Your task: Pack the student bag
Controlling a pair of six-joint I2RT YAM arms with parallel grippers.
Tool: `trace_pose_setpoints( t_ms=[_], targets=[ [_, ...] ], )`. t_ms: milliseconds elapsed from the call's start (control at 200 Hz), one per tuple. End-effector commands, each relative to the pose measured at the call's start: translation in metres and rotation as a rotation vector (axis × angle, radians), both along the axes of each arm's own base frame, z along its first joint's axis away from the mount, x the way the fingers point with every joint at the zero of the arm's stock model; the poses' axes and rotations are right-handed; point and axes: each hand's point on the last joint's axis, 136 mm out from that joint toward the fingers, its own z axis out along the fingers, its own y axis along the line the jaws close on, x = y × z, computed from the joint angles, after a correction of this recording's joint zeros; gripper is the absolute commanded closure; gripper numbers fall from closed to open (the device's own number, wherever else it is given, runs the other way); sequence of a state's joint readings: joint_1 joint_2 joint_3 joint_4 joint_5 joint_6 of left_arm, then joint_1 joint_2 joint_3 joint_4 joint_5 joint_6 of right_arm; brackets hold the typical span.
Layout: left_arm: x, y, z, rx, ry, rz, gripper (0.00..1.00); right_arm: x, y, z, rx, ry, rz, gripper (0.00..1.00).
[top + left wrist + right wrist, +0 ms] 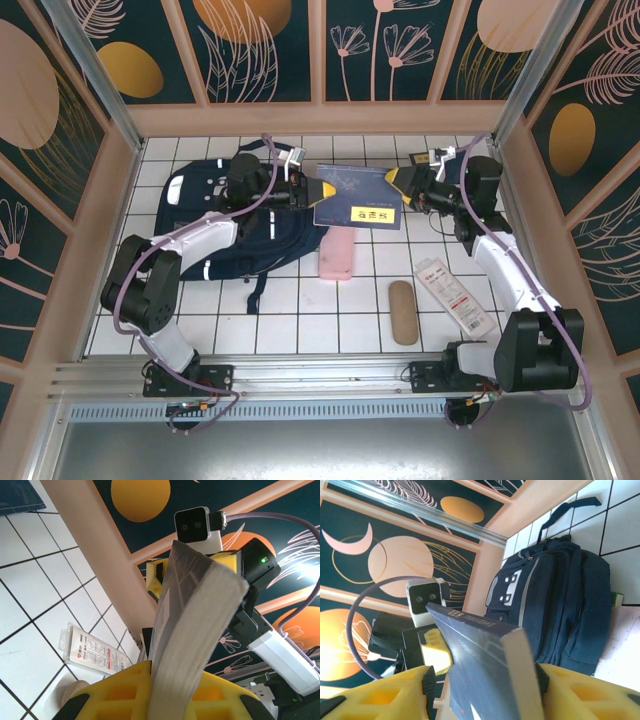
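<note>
Navy student bag [262,240] w/ white stripes lies flat on tiles [300,320], far left. Grey patches at its left end

White-shelled arms [200,236] with black joints; lilac cables [280,516] loop behind the yellow ribbed plastic fingers [380,692], a white camera box [199,525] above them.

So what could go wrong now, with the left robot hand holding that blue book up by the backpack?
1. The left end effector pinches one end of the book and the right end effector is still closing on the other; uneven pulling could twist it loose.
2. Dropped, it might hit the pink pouch close by.
3. The backpack lies flat, no open mouth visible, so the book may jam.
</note>
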State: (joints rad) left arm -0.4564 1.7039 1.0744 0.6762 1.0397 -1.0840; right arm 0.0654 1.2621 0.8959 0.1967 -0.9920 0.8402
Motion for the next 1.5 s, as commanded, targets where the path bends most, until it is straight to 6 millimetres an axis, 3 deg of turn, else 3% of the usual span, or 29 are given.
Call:
trace_pose_setpoints(
  t_ms=[0,115,450,591,661,716,766,831,1001,1101,1256,1331,1346,1396,1496],
  targets=[
    [-0.004,0.005,0.013,-0.019,-0.057,0.002,1.00,-0.017,0.008,0.015,0.048,-0.053,0.071,0.54],
    [-0.002,0.006,0.017,-0.040,-0.051,0.007,1.00,-0.022,0.013,0.008,0.057,-0.028,0.097,0.61],
    [0.002,0.005,0.014,-0.052,-0.026,0.012,1.00,-0.031,0.028,0.000,0.083,0.013,0.151,0.61],
    [0.004,0.005,0.007,-0.027,-0.014,0.015,1.00,-0.025,0.025,0.001,0.068,0.007,0.103,1.00],
    [0.010,0.009,0.002,0.011,-0.002,0.049,0.81,-0.018,0.017,0.002,0.036,0.004,0.045,1.00],
    [0.016,0.017,-0.001,0.027,0.011,0.087,0.58,-0.014,0.008,0.002,0.011,-0.005,-0.010,1.00],
    [0.028,0.030,-0.010,0.076,0.037,0.151,0.45,-0.008,-0.002,0.000,-0.036,-0.016,-0.074,1.00],
    [0.046,0.054,-0.026,0.149,0.076,0.258,0.38,-0.001,-0.017,-0.016,-0.129,0.016,-0.167,1.00],
    [0.081,0.120,-0.080,0.377,0.179,0.512,0.33,-0.002,-0.026,-0.036,-0.160,0.049,-0.210,1.00],
    [0.088,0.139,-0.094,0.477,0.168,0.596,0.33,-0.002,-0.027,-0.040,-0.167,0.051,-0.217,1.00],
    [0.099,0.152,-0.113,0.565,0.188,0.647,0.33,-0.003,-0.027,-0.041,-0.167,0.055,-0.216,1.00],
    [0.102,0.150,-0.118,0.564,0.205,0.638,0.35,-0.002,-0.028,-0.041,-0.172,0.052,-0.221,1.00],
    [0.104,0.149,-0.130,0.577,0.228,0.632,0.35,-0.002,-0.028,-0.041,-0.174,0.052,-0.222,1.00],
    [0.106,0.149,-0.139,0.585,0.248,0.630,0.35,-0.002,-0.028,-0.040,-0.175,0.048,-0.221,1.00],
    [0.107,0.142,-0.146,0.549,0.274,0.604,0.37,-0.002,-0.027,-0.039,-0.172,0.044,-0.215,1.00]
  ],
)
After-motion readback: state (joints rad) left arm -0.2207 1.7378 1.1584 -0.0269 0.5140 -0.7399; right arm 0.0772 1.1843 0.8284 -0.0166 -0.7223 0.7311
